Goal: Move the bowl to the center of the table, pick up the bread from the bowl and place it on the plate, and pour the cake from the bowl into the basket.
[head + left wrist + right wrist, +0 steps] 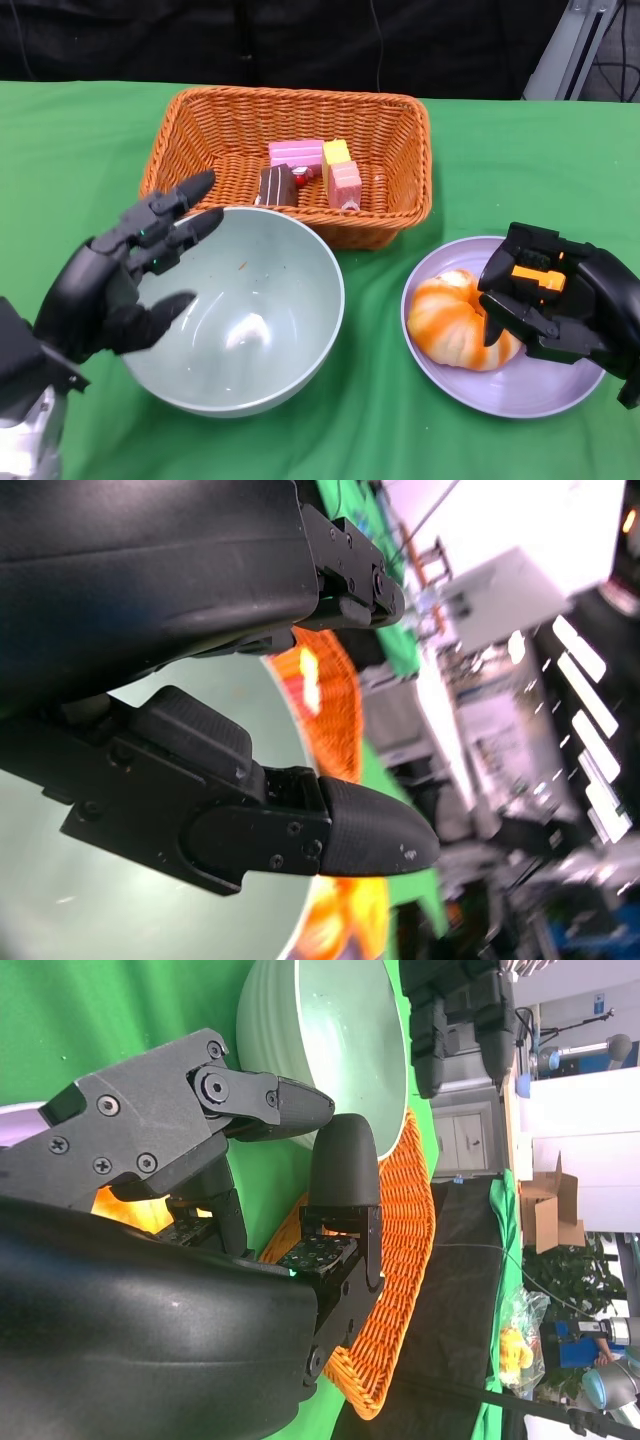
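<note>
Table (80, 130): green, carrying all.
Basket (400, 150) far centre, cake (310, 168) pieces inside, likely poured already.
Bowl (300, 340) near centre, upright, emptied.
Plate (560, 395) right, bread (450, 320) resting on it.
Left robot hand (125, 280) released, fingers spread over bowl's left rim, holding nothing.
Right robot hand (550, 300) curled over bread's right side; grasping or merely touching, cannot tell.

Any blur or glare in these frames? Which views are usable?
Head view: sharp, evenly lit, soft glare inside the bowl. Left wrist view: background smeared and overexposed, only the left hand reads clearly. Right wrist view: sharp, but the right hand fills most of it; basket clear.
</note>
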